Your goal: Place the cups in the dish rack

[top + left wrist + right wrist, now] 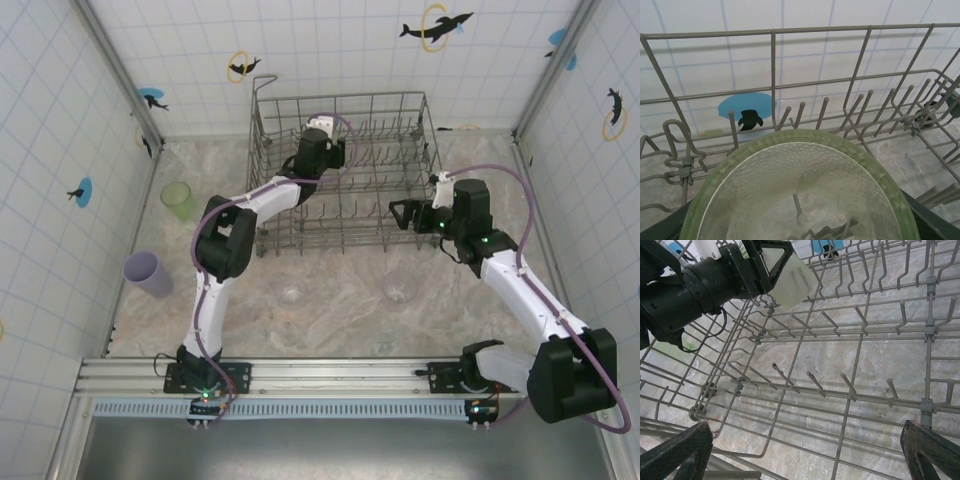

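The left hand [777,267] was inside the dish rack [340,98], its fingers part-way apart and clamped on a green-rimmed cup [805,190]. The cup sat between the two fingers with its round end toward the wrist camera, and the rack's tines showed through its see-through wall; from the right wrist it looked whitish and tilted, poking out past the fingertips just above the tines, in the far part of the rack and left of its middle; whether it touched the wires could not be told.

The right hand [398,214] hung over the rack's near right part, fingers spread wide and holding nothing, well apart from the held cup.

Four more cups stood on the table [340,275] outside the rack: a green cup [178,200] and a lilac cup [150,272] off to the left near the wall; one clear cup [290,292] and a second clear cup [400,288] just in front of the rack's near side.
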